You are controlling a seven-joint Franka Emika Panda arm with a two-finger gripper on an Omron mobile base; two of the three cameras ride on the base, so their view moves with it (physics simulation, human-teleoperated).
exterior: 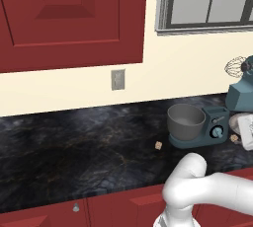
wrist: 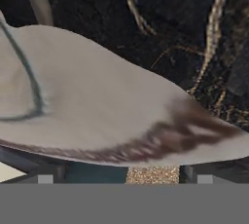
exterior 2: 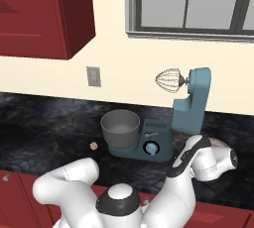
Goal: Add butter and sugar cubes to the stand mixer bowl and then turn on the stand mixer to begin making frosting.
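The slate-teal stand mixer (exterior 2: 191, 104) has its head tilted up, with the wire whisk (exterior 2: 168, 81) clear of the grey stand mixer bowl (exterior 2: 120, 128) (exterior: 186, 121) on its base. One tan sugar cube (exterior: 158, 145) (exterior 2: 93, 145) lies on the counter left of the bowl. A second sugar cube (exterior: 234, 137) (wrist: 153, 173) lies right of the mixer base, low between my fingertips. My gripper (wrist: 124, 178) is open and hovers close over a pale plate (wrist: 121, 111) there, holding nothing. The butter is out of view.
The mixer's blue dial (exterior: 216, 132) (exterior 2: 151, 147) faces the counter's front. Dark marble counter (exterior: 74, 142) stretches left. Red cabinets (exterior: 69, 18) hang above, a wall outlet (exterior: 117, 79) sits behind, and a window (exterior 2: 198, 4) is over the mixer.
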